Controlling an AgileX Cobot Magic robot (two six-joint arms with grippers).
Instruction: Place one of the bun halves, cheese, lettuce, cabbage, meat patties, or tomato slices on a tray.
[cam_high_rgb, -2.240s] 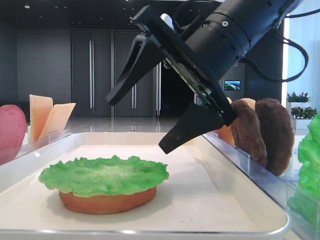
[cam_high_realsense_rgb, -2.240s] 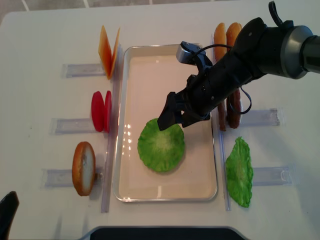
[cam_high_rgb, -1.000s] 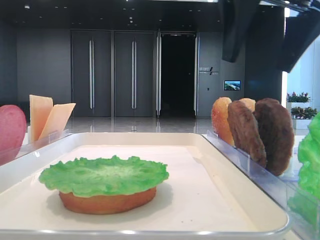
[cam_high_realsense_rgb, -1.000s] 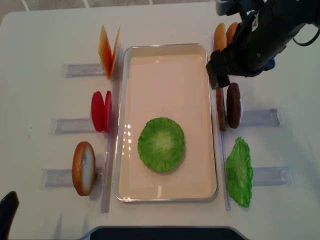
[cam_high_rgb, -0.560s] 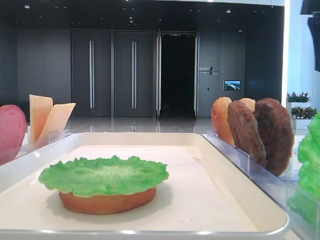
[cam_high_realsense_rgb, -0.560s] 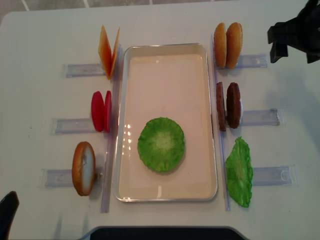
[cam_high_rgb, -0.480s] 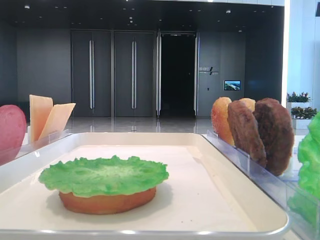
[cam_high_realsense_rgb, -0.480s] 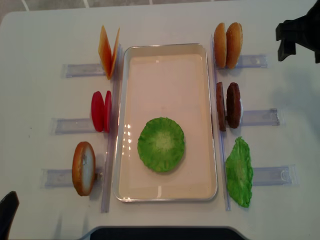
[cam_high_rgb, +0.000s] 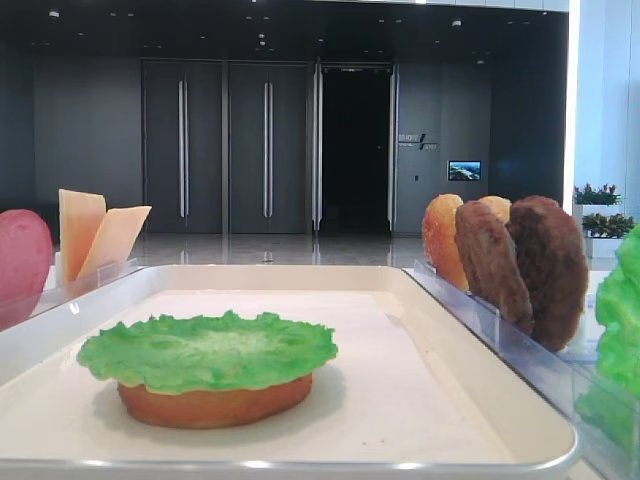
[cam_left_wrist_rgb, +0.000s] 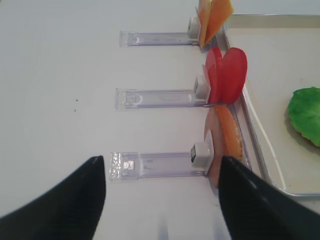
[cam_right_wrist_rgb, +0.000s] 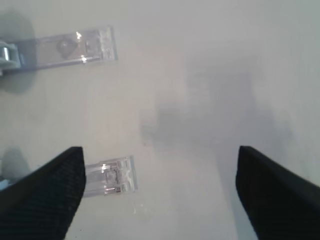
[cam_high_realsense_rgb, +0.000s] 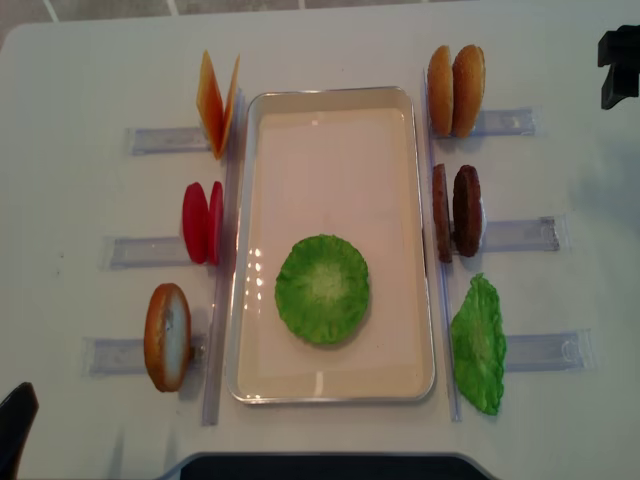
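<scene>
Nearest the low camera, a lettuce (cam_high_rgb: 208, 349) leaf is sitting flat on a bun half (cam_high_rgb: 214, 402) toward the near end of the tray (cam_high_realsense_rgb: 330, 390), nothing else in there with it. From overhead, the clear plastic holders (cam_high_realsense_rgb: 125, 251) are lining both long sides: on the left a bun (cam_high_realsense_rgb: 167, 336) standing on edge, then the tomato slices (cam_high_realsense_rgb: 203, 222), then the cheese (cam_high_realsense_rgb: 218, 103) at the far end. On the right a second lettuce leaf (cam_high_realsense_rgb: 478, 344) is lying closest, then the meat patties (cam_high_realsense_rgb: 457, 211), then two more buns (cam_high_realsense_rgb: 456, 90) farthest back. Nothing's blocking the tray itself. The left gripper (cam_left_wrist_rgb: 162, 200) is hovering over the bare table beside the left holders, fingers spread wide, holding nothing. The right gripper (cam_right_wrist_rgb: 157, 192) is way off at the far right over bare table (cam_right_wrist_rgb: 210, 75), jaws wide apart too and gripping nothing.
</scene>
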